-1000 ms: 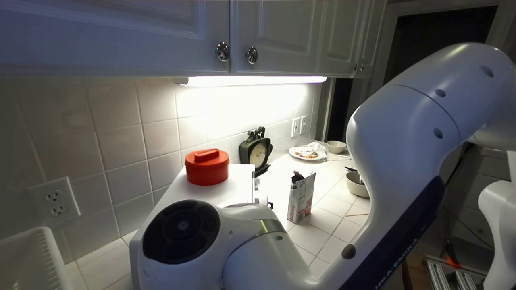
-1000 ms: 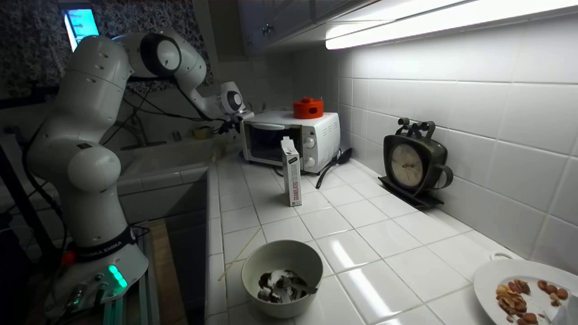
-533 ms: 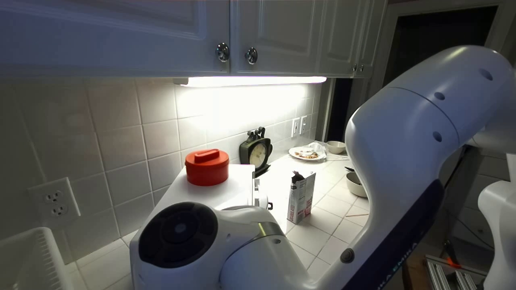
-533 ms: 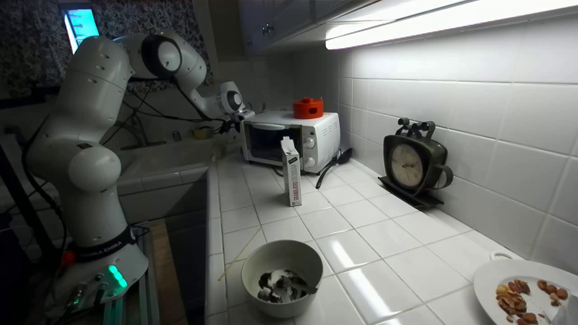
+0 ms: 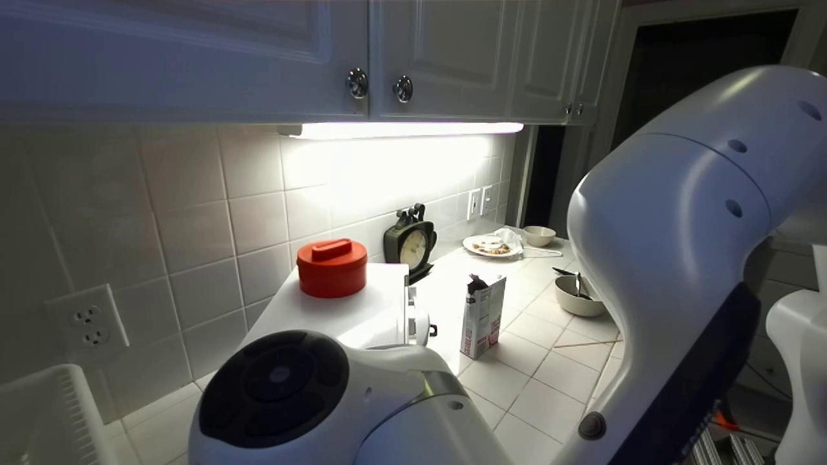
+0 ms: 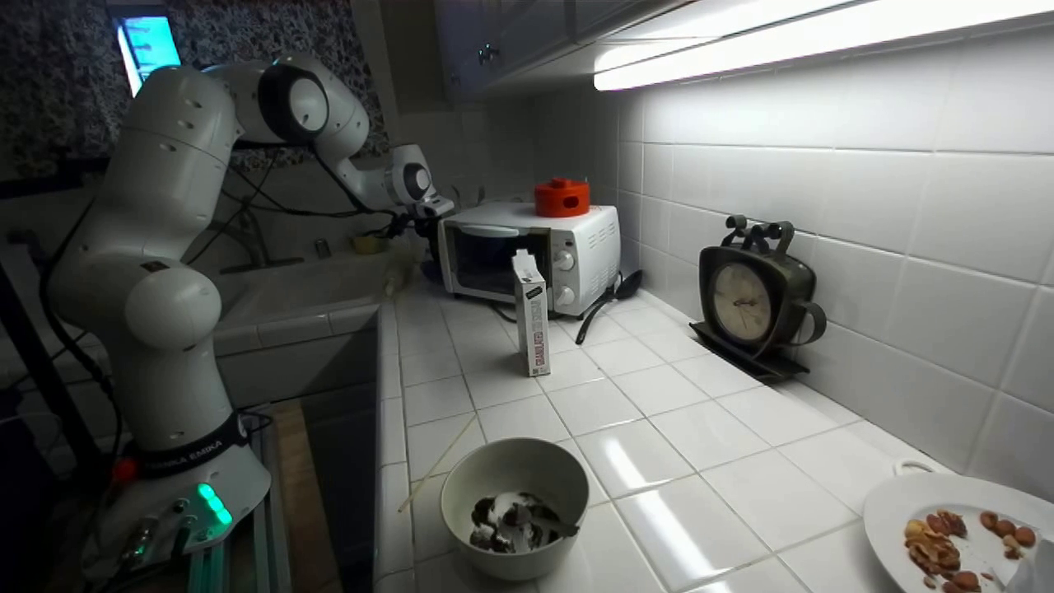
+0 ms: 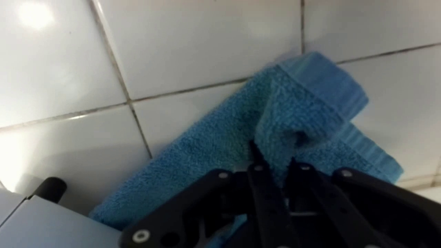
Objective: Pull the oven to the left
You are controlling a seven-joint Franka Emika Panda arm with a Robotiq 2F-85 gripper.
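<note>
The oven is a white toaster oven with a dark glass door, standing on the tiled counter; its flat top also shows beyond the arm. My gripper is shut on a fold of blue towel that lies on the white tiles. A grey-white corner with a black foot, apparently the oven's, enters the wrist view at lower left, apart from the fingers. In an exterior view, the gripper appears dark and small beside the oven's end nearest the sink; its fingers are hard to make out there.
A red pot sits on the oven. Before the oven stands an upright carton, with a black ladle beside it. Farther along are a clock, a bowl and a plate. A sink adjoins the counter.
The arm's wrist and gripper have shifted slightly left, away from the oven's end, in the exterior view with the sink. The oven, the pot and the carton have not moved.
</note>
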